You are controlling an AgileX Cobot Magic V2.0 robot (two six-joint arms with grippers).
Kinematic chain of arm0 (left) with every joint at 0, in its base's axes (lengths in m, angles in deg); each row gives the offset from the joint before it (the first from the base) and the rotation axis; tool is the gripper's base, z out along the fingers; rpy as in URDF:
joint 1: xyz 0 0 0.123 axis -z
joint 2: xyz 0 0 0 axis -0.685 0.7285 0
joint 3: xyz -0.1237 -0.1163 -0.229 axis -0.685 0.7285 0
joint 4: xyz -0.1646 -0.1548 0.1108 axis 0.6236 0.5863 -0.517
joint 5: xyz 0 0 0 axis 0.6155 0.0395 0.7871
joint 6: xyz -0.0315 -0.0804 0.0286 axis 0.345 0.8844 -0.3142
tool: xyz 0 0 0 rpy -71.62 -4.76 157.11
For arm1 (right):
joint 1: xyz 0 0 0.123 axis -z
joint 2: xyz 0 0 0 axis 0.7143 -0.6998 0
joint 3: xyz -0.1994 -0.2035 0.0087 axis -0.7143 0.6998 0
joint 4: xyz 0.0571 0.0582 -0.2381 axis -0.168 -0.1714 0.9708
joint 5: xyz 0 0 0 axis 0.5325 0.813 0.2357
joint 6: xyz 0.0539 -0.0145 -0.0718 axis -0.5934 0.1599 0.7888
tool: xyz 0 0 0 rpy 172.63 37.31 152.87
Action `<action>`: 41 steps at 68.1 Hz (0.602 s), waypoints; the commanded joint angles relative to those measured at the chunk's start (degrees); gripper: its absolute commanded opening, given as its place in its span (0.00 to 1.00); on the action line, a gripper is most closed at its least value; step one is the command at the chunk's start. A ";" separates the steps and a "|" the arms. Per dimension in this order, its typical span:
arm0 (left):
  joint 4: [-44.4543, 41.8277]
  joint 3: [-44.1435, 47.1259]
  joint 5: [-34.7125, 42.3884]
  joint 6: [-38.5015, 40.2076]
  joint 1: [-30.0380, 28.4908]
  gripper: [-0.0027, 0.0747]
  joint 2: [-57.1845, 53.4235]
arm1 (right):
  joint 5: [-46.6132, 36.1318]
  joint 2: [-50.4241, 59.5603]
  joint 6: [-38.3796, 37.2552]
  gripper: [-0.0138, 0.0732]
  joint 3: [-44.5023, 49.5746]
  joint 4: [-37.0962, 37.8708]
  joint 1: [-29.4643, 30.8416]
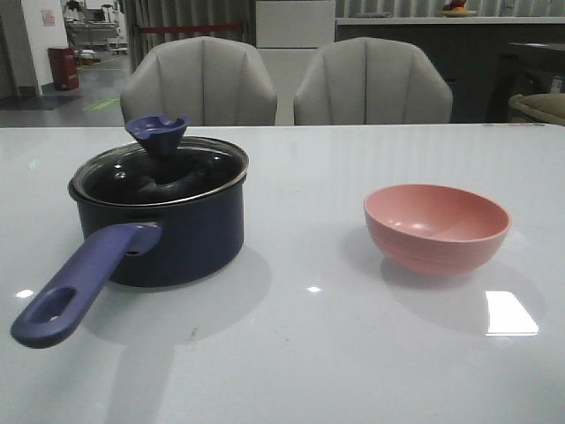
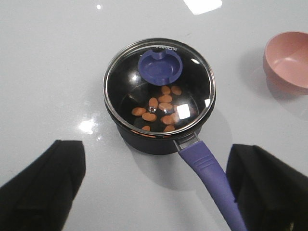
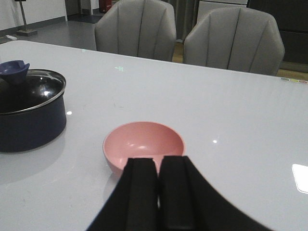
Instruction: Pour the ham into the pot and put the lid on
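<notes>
- The pot (image 1: 168,225) stands on the left part of the white tabletop (image 1: 300,353), its long purple-blue handle (image 1: 79,283) pointing toward 7 o'clock in the front view.
- The lid (image 2: 159,86) sits on the pot's rim, its dark blue knob (image 2: 160,67) up.
- The ham (image 2: 159,108) lies inside the pot as small orange-pink bits on the black bottom, seen through the glass.
- The left gripper (image 2: 156,192) hangs above the pot with its fingers (image 2: 43,187) spread wide apart, touching nothing; the pot lies at 12 o'clock from them and the handle runs between them.
- The pink bowl (image 1: 437,228) rests upright on the right, well apart from the pot, and looks empty.
- The right gripper (image 3: 158,192) has its fingers (image 3: 142,192) pressed together, holding nothing, just near the bowl's rim at 6 o'clock.
</notes>
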 commanded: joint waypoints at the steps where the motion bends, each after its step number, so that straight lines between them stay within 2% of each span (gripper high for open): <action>1: 0.27 5.20 7.65 0.09 -0.10 0.84 -7.80 | -4.47 -0.42 0.53 0.34 -1.54 0.01 -0.04; 11: 0.27 14.70 13.14 0.09 -0.10 0.84 -21.15 | -4.47 -0.42 0.53 0.34 -1.54 0.01 -0.04; 21: 0.09 23.43 15.13 0.09 -0.10 0.84 -33.23 | -4.47 -0.42 0.53 0.34 -1.54 0.01 -0.04; 25: 0.09 26.44 15.40 0.09 -0.10 0.81 -37.80 | -4.47 -0.42 0.53 0.34 -1.54 0.01 -0.04; 33: 0.05 30.40 16.04 0.09 -0.10 0.63 -44.42 | -4.47 -0.42 0.53 0.34 -1.54 0.01 -0.04; 41: 0.05 31.85 16.47 0.09 -0.10 0.35 -47.96 | -4.47 -0.42 0.53 0.34 -1.54 0.01 -0.04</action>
